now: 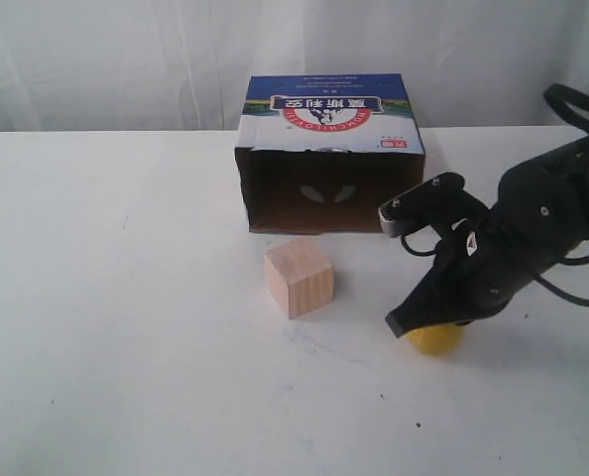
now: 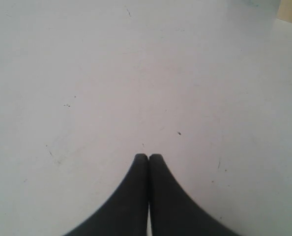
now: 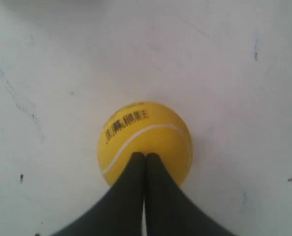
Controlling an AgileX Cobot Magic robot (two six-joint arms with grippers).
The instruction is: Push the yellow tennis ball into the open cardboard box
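your right hand comes in from the right edge of the exterior view and ends at the lower right of the frame. its two fingers are pressed flat together, with no gap between them and nothing caught in them. the yellow tennis ball sits on the white bench right under those tips, so only its lower half peeks out beneath the black fingers.

in the right wrist view the joined tips of the right hand overlap the ball, which shows a white seam line and a small black barcode print. the tips look to be touching its surface, though you can't be sure from this angle whether they press on it or sit just above.

the open cardboard box lies on its side at the upper centre of the exterior frame. its dark brown mouth faces the camera and the blue-and-white printed panel is on top. the ball is below and to the right of that mouth, near it but outside.

a pale wooden cube stands at mid-frame, just in front of the left part of the mouth and apart from the ball.

your left hand is also closed tight, finger against finger, holding nothing, with only bare bench under it.
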